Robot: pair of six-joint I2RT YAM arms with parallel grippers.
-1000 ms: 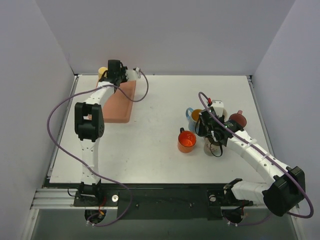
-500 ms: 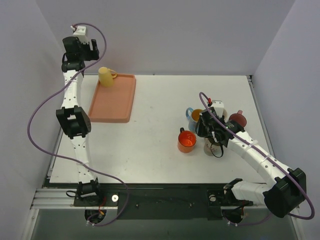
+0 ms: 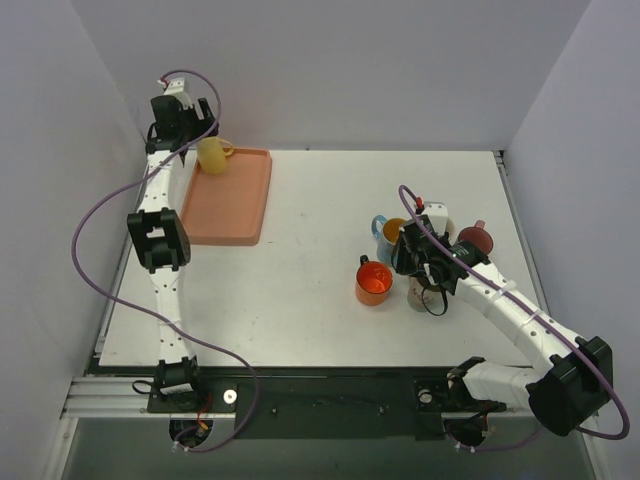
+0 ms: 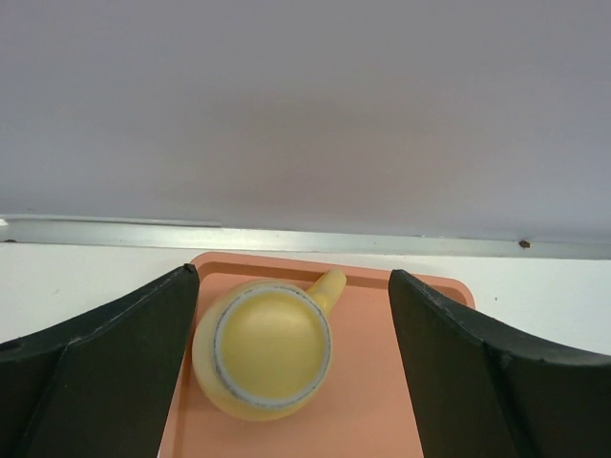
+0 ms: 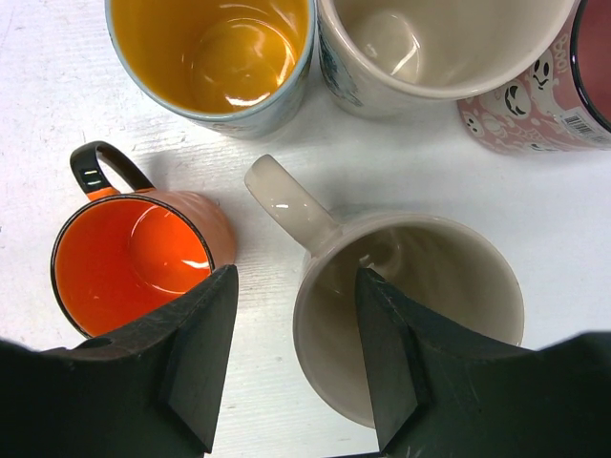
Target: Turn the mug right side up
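- Hovering in the upper left of the top view, the left gripper is high above the far left corner of the table, with its jaws spread wide and nothing between them.
- The yellow mug stands base up in the far left corner of the orange tray. In the left wrist view it sits low in the frame, between the two dark fingers but below them and not touching them.
- Its handle points toward the upper right of that view, close to the tray's far rim. Behind the rim run a metal rail and the grey back wall.
- The left arm's links run up the tray's left side, and a purple cable loops out beside them.
- Right of centre in the top view, the right gripper is down among five upright mugs, well apart from the tray.
- In the right wrist view its jaws are partly open and straddle the near wall of a cream mug, just by the handle. One finger is outside the wall and the other over the inside, with a gap visible on each side.
- An orange mug with a black handle stands just to the left of the cream one.
- Across the top of that view are a blue mug with a yellow inside, a white mug and a pink skull-patterned mug, packed close together.
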